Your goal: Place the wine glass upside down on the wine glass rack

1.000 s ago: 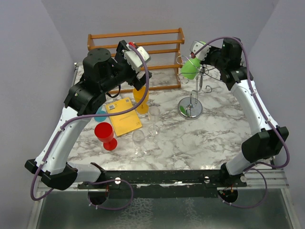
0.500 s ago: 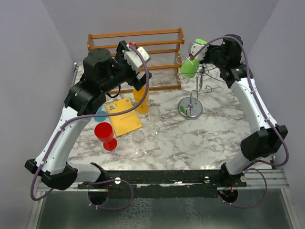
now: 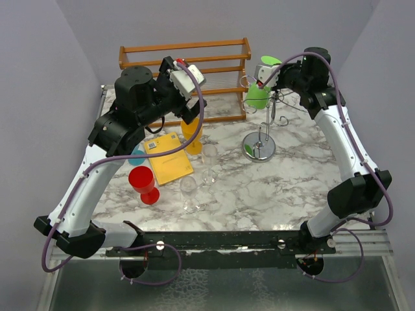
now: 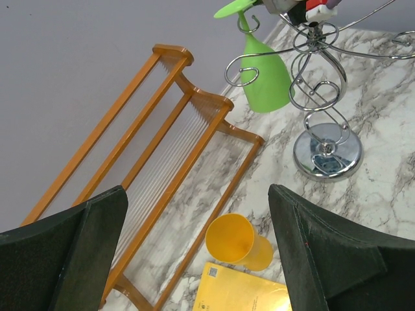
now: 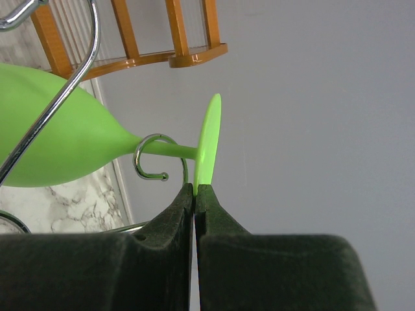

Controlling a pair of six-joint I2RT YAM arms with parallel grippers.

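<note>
Marble table (image 3: 292, 175) carries the silver wine glass rack (image 3: 259, 150). Green wine glass (image 3: 257, 96) hangs bowl-down, stem inside a curled arm. Right gripper (image 5: 195, 193) pinches its foot; only the release seems left. Left gripper (image 4: 196, 194) gapes wide, empty.

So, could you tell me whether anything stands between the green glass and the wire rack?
Nothing visible does. The glass has its stem already inside a curled hook of the rack, and the right gripper is shut on the foot's edge.
</note>
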